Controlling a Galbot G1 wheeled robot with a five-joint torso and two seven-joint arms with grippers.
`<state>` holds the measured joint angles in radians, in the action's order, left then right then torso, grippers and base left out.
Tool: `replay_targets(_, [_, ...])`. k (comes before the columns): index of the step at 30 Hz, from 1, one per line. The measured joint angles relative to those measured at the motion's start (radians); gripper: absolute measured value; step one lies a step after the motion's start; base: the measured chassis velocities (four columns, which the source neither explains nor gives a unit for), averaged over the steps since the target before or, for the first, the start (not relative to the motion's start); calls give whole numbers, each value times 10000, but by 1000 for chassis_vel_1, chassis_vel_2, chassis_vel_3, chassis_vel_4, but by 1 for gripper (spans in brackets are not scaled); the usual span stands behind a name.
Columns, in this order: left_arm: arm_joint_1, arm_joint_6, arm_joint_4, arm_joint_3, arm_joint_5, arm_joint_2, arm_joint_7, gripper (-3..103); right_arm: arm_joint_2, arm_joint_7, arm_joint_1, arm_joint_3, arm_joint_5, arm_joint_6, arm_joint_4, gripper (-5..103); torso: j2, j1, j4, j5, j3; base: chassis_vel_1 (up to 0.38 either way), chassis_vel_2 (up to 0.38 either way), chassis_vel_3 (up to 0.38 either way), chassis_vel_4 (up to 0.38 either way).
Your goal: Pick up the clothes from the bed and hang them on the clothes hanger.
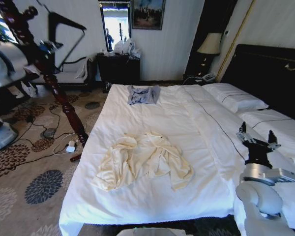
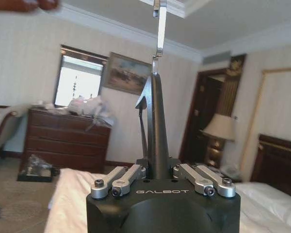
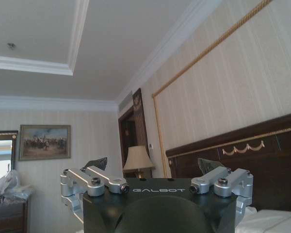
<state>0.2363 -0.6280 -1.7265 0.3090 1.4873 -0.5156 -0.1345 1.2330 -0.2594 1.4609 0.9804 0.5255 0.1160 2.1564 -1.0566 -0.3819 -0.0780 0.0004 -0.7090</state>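
— While the left gripper (image 2: 157,167) is clamping the clothes hanger (image 1: 64,30) at the frame's upper left, where is the right gripper (image 1: 258,139) sitting?
— Lower right, fingers spread, gripping nothing. The clothes (image 1: 142,160) are lying crumpled at center on the bed (image 1: 196,147).

Head view: my left gripper (image 1: 45,47) is masked by the reddish-brown pole stand (image 1: 54,83) and by my own blurred forearm, so the state of its fingers cannot be read there; the clothes hanger (image 1: 64,29) is just right of the same pole. Left wrist view: the hanger's hook (image 2: 160,29) is cut off by the upper edge. The small dark print on the clothes (image 1: 142,160) is too small to resolve.
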Motion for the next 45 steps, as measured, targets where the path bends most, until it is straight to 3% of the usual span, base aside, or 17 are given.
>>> replay_targets(4, [2657,779,-1850,406,347,213,-47,18,-687,-252,-111,-474,674,-431,-190,100,-1,2,8,-1,1,0,0,0,0])
replay_targets(5, [2657,779,-1850,406,347,213,-47,18,-687,-252,-111,-474,674,-431,-190,100,-1,2,8,-1,1,0,0,0,0])
replay_targets(9, [4600,1431,-3349,115,742,-100,-328,18,-2134,-645,-272,-1442,2656,-1461,-80,100,1,0,-10,3,0,0,0,0,0])
replay_targets(10, [4600,1431,-3349,115,742,-100,-328,18,-2134,-645,-272,-1442,2656,-1461,-80,100,1,0,-10,3,0,0,0,0,0])
replay_targets(13, [6071,1565,-4139,160,617,-418,-542,18,-3115,-1312,-1037,-2807,4456,-2483,-218,100,0,1,7,-8,0,0,0,0,0])
replay_targets(15, [6970,1680,-4285,245,296,-687,-566,18,-3609,-2056,-1845,-3818,5834,-3467,-398,100,0,1,3,0,-1,0,0,0,0])
replay_targets(16, [6970,1680,-4285,245,296,-687,-566,18,-3609,-2056,-1845,-3818,5834,-3467,-398,100,0,1,3,0,-1,0,0,0,0])
replay_targets(18, [7712,1857,-4150,212,-566,-1039,-316,18,-3996,-2797,-2974,-4816,7456,-4392,-735,100,0,0,12,-1,-1,0,0,0,0])
replay_targets(23, [8087,2026,-3713,-157,-1128,-1752,252,18,-4124,-3087,-4463,-5865,9171,-4961,-1788,100,0,0,-9,-6,-1,0,0,0,0])
replay_targets(26, [8334,2126,-3672,-144,-1211,-1988,417,18,-3967,-3268,-5247,-6494,9645,-5096,-2422,100,1,0,1,2,-1,0,0,0,0])
replay_targets(29, [8597,2201,-3660,-52,-1251,-2159,514,18,-3817,-3336,-5887,-7114,9639,-5222,-2909,100,1,-1,6,-3,-2,0,0,0,0])
replay_targets(33, [9092,2335,-3614,179,-1431,-2495,582,18,-3589,-3345,-6662,-8221,8786,-5447,-3453,100,0,0,6,-5,-2,0,0,0,0])
replay_targets(37, [9472,2476,-3458,701,-1638,-3099,638,18,-3467,-2507,-6796,-9488,5819,-5157,-3614,100,1,-1,4,-8,-2,0,0,0,0])
replay_targets(39, [9534,2490,-3404,799,-1648,-3129,714,18,-3482,-2333,-6718,-9708,5149,-5033,-3607,100,1,-1,3,-5,-2,0,0,0,0])
replay_targets(41, [9650,2550,-3252,878,-1676,-2994,1004,18,-3587,-2019,-6525,-10104,4025,-4762,-3514,100,0,0,0,-4,-1,0,0,0,0])
replay_targets(42, [9650,2550,-3252,878,-1676,-2994,1004,18,-3587,-2019,-6525,-10104,4025,-4762,-3514,100,0,0,0,-4,-1,0,0,0,0])
replay_targets(45, [9825,2613,-2992,955,-1699,-2665,1574,18,-3846,-1375,-6386,-10758,2035,-4181,-3492,100,0,1,-1,-5,-1,0,0,0,0])
